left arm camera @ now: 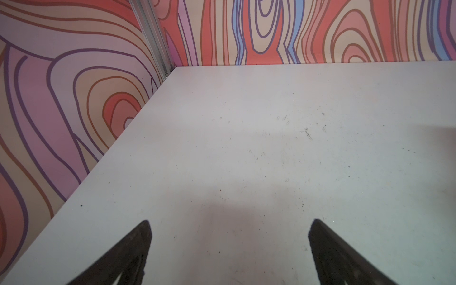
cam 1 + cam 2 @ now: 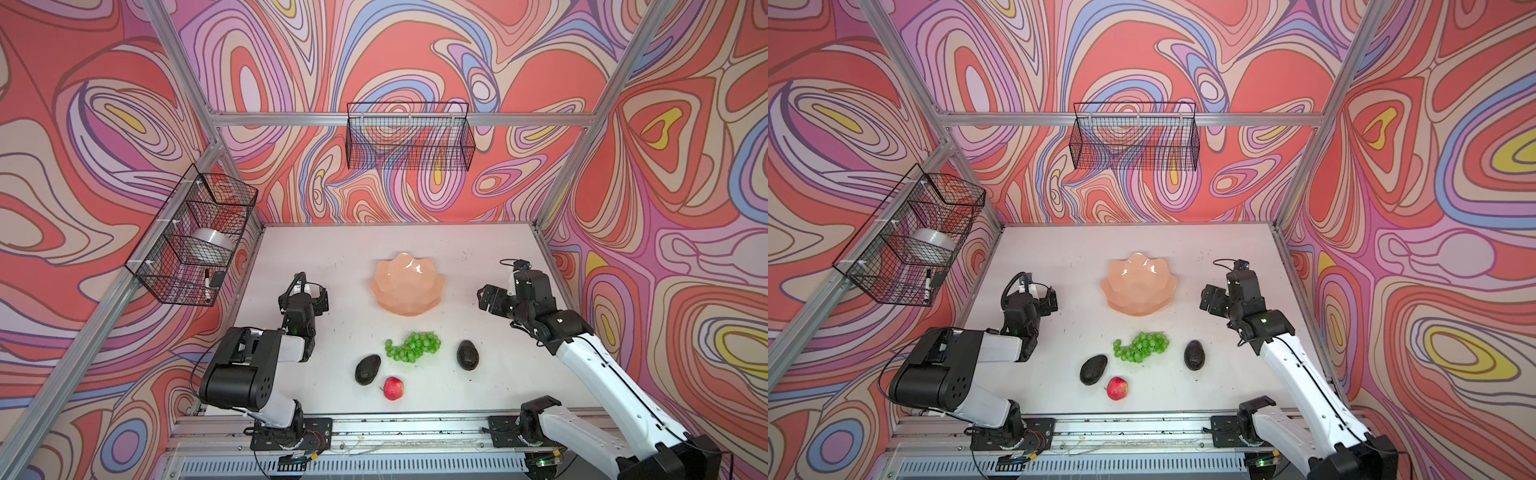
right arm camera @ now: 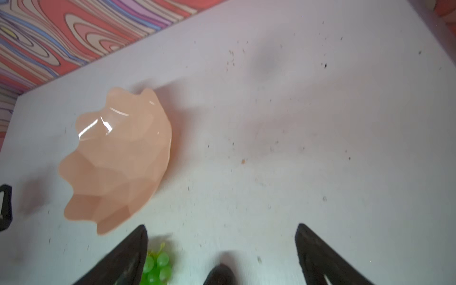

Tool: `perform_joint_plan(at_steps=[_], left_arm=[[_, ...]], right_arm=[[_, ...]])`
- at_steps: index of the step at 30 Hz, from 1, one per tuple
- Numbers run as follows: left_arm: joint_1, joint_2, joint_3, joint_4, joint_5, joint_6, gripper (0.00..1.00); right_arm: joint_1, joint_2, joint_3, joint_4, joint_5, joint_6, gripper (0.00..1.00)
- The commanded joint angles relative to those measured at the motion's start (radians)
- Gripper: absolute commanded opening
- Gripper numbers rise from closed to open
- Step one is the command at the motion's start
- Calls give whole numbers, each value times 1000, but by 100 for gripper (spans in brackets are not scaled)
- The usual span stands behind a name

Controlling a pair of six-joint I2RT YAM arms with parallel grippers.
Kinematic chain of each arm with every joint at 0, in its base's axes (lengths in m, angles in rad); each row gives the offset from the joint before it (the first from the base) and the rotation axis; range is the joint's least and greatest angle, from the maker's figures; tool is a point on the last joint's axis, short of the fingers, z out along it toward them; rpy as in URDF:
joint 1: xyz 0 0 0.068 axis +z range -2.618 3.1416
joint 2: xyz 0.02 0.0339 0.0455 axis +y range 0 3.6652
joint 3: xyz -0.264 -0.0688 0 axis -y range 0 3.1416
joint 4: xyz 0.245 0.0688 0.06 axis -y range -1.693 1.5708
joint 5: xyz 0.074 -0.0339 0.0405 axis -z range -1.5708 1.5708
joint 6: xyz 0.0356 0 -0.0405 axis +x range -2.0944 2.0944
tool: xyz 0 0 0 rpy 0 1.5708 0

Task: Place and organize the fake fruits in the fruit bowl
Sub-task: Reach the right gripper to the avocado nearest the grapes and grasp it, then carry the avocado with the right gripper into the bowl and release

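The peach-pink fruit bowl [image 2: 407, 286] [image 2: 1138, 286] [image 3: 116, 160] stands empty at mid-table. In front of it lie the fake fruits: green grapes [image 2: 413, 347] [image 2: 1142, 346] [image 3: 156, 267], a dark avocado [image 2: 367, 369] [image 2: 1093, 369] to their left, another avocado [image 2: 467, 354] [image 2: 1194, 354] [image 3: 219, 275] to their right, and a red apple [image 2: 393, 388] [image 2: 1117, 388] nearest the front. My left gripper [image 2: 318, 299] [image 1: 230, 222] hovers open left of the bowl, over bare table. My right gripper [image 2: 488, 301] [image 3: 222, 225] is open to the right of the bowl, holding nothing.
A black wire basket [image 2: 409, 139] hangs on the back wall. Another basket [image 2: 195, 237] on the left wall holds a tape roll [image 2: 212, 245] and a marker. Patterned walls enclose the table on three sides; a metal rail [image 2: 395, 428] runs along the front.
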State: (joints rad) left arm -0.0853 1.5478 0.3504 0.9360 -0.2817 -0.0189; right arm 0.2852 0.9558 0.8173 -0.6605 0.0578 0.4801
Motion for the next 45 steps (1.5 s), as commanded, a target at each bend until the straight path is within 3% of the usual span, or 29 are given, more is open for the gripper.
perform_joint_plan(at_steps=[1, 9, 18, 23, 28, 31, 37, 45], left_arm=[[5, 4, 12, 3, -9, 1, 100], [3, 4, 12, 3, -9, 1, 100], [4, 3, 12, 4, -10, 1, 100], [3, 4, 12, 4, -11, 2, 100], [4, 5, 12, 4, -11, 0, 100], [3, 4, 12, 4, -10, 2, 100], [4, 4, 12, 4, -11, 1, 100], [4, 4, 11, 5, -9, 2, 100]], right_arm=[[114, -9, -14, -203, 23, 132, 95], [339, 90, -77, -216, 104, 339, 93], [396, 210, -166, -60, 121, 408, 87], [399, 290, -170, -3, 117, 396, 75], [399, 279, -165, -10, 136, 387, 60], [400, 240, -97, -86, 204, 352, 53], [399, 254, 137, -141, 267, 228, 51], [399, 630, 482, 44, 170, 51, 50]])
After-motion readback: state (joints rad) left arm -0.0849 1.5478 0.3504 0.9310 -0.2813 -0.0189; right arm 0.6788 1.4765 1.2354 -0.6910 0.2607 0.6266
